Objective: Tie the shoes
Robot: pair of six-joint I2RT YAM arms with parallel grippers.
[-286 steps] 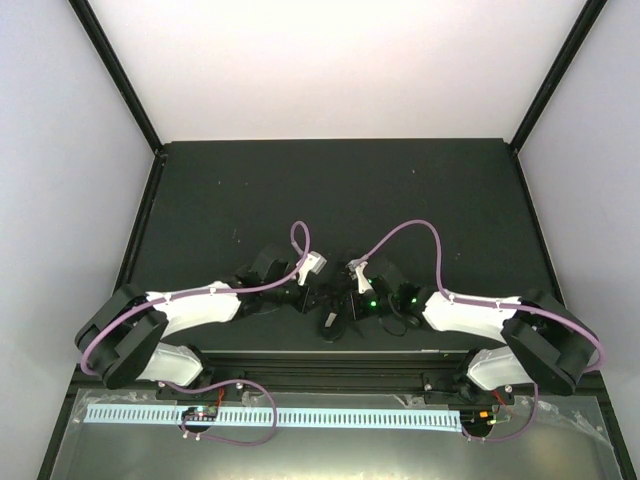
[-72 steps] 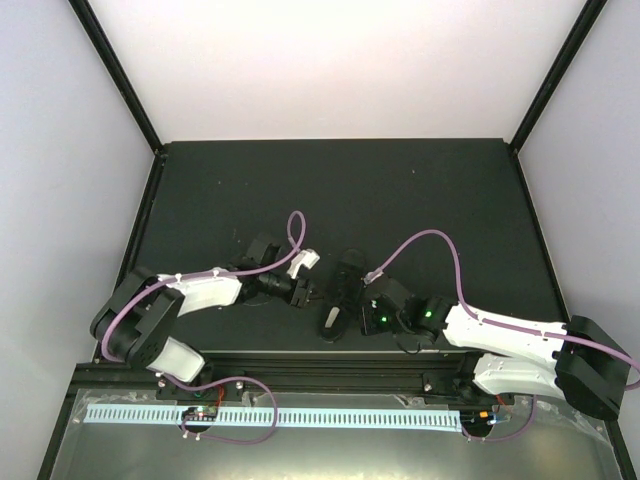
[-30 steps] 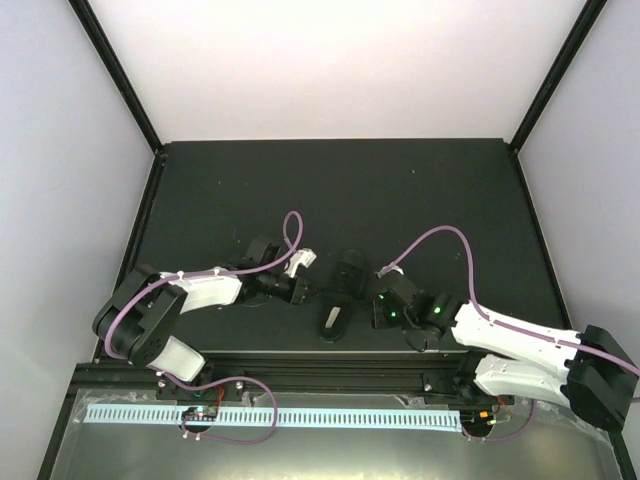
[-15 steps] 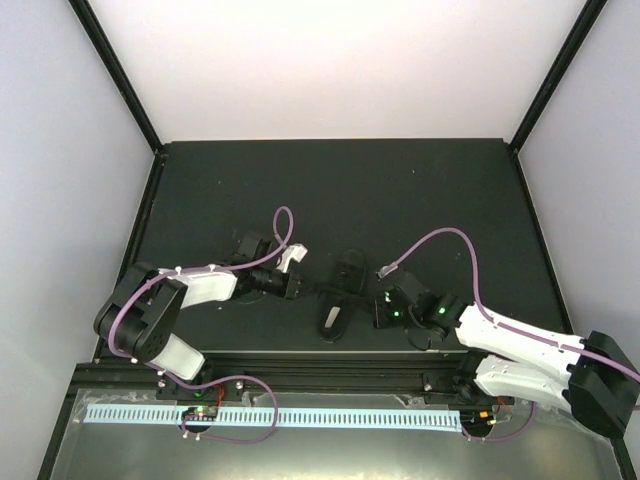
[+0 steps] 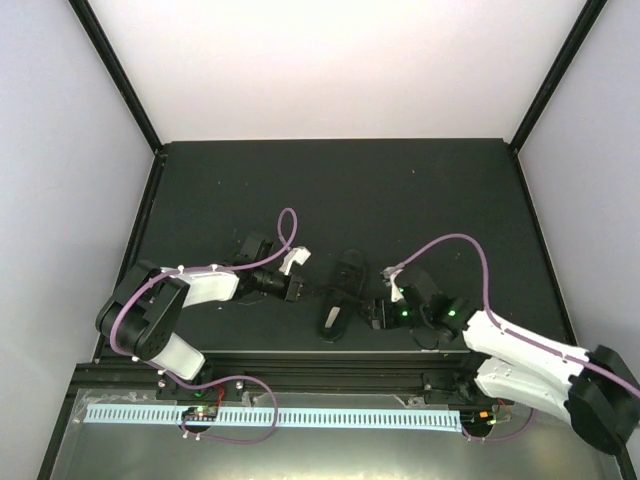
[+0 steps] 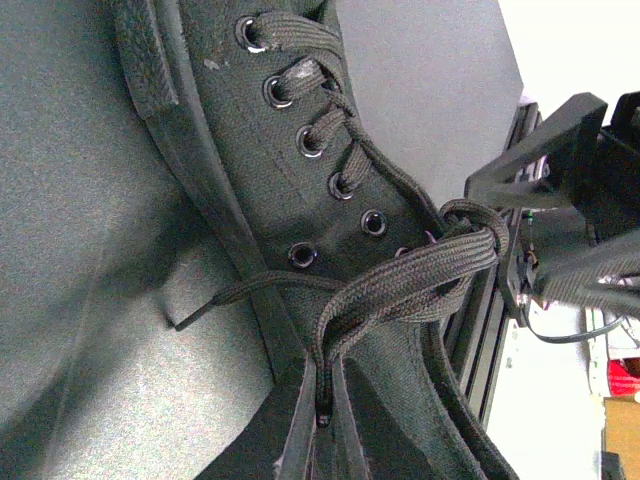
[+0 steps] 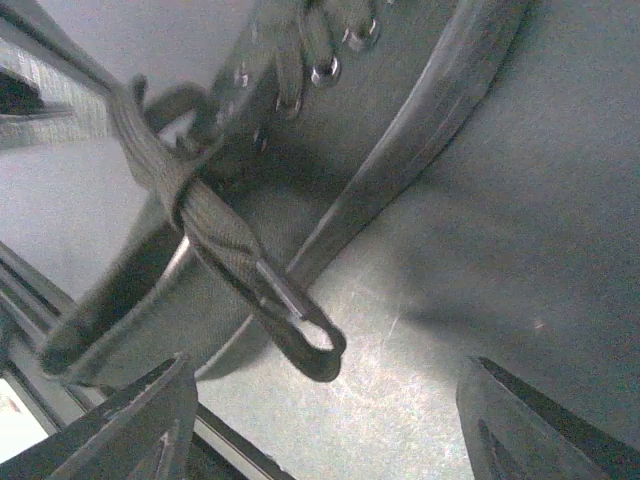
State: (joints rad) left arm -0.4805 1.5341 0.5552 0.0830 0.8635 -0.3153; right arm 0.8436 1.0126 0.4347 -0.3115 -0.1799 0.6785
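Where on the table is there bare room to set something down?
The far half of the table, behind the shoe, is bare to both side walls. Crowded: the near strip, where the left gripper, pinching a lace, and the open right gripper flank the shoe.

- From above, the shoe (image 5: 336, 300) is too small for detail.
- Left wrist view: toe and heel are cut off; one lace ends in plain view.
- Right wrist view: the shoe is blurred.
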